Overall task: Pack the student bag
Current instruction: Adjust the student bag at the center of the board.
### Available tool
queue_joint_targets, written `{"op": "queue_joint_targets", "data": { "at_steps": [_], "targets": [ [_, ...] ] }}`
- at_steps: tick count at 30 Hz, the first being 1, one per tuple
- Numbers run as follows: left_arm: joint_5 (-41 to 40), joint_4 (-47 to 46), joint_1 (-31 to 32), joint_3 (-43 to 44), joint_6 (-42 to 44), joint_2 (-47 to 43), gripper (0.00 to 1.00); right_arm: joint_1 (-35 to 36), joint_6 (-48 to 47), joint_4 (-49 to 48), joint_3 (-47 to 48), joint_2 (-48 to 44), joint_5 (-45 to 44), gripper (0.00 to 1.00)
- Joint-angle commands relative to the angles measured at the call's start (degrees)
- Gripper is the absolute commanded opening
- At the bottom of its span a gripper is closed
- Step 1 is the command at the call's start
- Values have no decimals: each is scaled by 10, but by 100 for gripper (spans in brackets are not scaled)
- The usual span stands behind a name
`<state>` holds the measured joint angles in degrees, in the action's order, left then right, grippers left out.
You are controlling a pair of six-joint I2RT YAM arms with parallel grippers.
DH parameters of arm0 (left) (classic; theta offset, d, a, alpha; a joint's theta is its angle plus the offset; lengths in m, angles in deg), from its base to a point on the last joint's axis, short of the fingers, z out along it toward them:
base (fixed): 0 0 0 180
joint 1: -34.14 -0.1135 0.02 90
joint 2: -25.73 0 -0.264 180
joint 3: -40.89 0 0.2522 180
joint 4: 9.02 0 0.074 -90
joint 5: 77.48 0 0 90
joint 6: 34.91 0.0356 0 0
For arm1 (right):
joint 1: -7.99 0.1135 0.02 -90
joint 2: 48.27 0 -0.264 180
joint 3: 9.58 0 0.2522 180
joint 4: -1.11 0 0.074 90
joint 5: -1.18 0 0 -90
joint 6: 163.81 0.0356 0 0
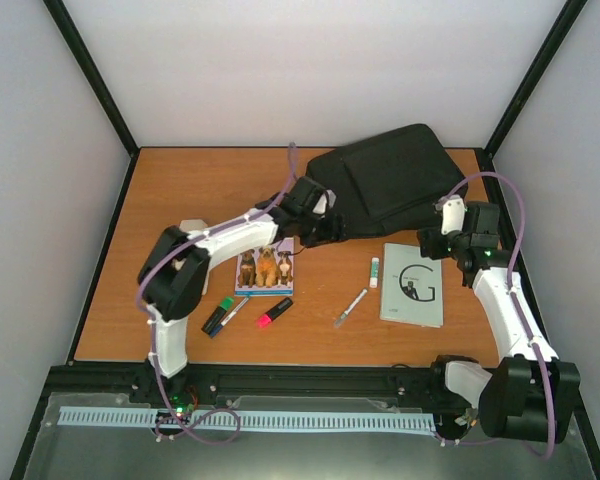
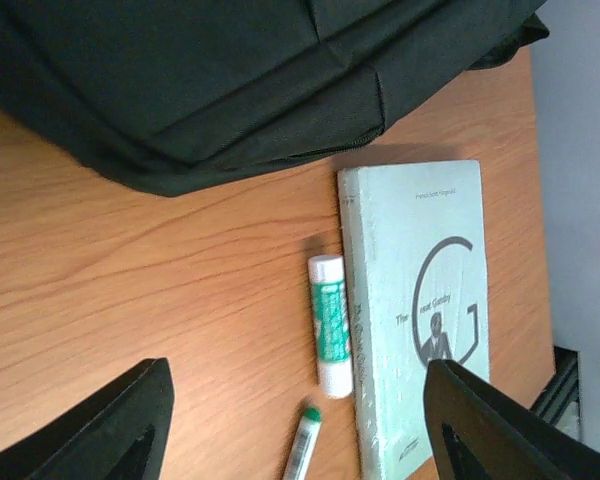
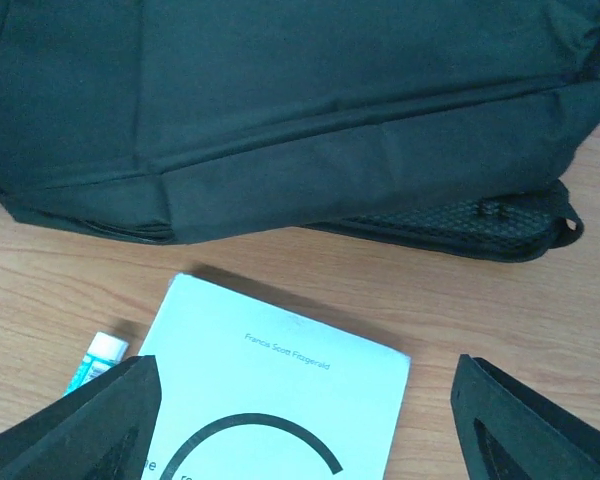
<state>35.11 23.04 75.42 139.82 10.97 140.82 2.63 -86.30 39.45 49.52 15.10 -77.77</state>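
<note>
From the top: got the bag lying flat on the far side of the table, right of centre, and looking shut as far as can be told. Can spot the left claw at its near-left edge and the right claw by its near-right corner, just above the book. Can't judge either claw's spread from up here. Also shows the glue stick, pen, markers and a dog picture book nearer the bases, all outside the bag. Reckon on opening the bag first, so best to pin the fabric with one claw and hunt for the opening with the other, pulling along the table rather than up, otherwise just drags the whole thing. Left wrist: shows that claw spread wide, nothing pinched, over bare wood, with the glue stick tight beside the book's spine. Picks out a seam that might be the zip, no pull tab to be seen. Right wrist: same deal, spread wide, holding nothing, over the book's top edge. Adds a mesh strip and small loop under the bag's right end, hard to get from the other two.
</note>
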Motion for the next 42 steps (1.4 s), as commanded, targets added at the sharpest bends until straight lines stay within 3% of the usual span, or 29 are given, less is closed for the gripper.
{"op": "queue_joint_targets", "data": {
  "at_steps": [1, 7, 11, 17, 21, 29, 42],
  "targets": [
    [-60, 74, -12, -41, 70, -109, 72, -3, -40, 19, 28, 17, 57, 80],
    [-96, 161, -12, -107, 125, -247, 77, 50, -75, 75, 134, 119, 61, 69],
    [-189, 270, -16, -86, 167, -304, 81, 120, -78, 99, 211, 199, 29, 68],
    [-332, 353, -31, -87, 196, -367, 90, 215, -54, 143, 307, 304, 10, 70],
    [-386, 337, -47, -148, 206, -419, 99, 258, -66, 154, 369, 380, -39, 70],
    [-379, 252, -111, -259, 229, -475, 100, 303, -74, 228, 551, 548, -94, 70],
    [-388, 247, -118, -281, 226, -499, 100, 334, -45, 282, 741, 718, -173, 82]
  ]
}}
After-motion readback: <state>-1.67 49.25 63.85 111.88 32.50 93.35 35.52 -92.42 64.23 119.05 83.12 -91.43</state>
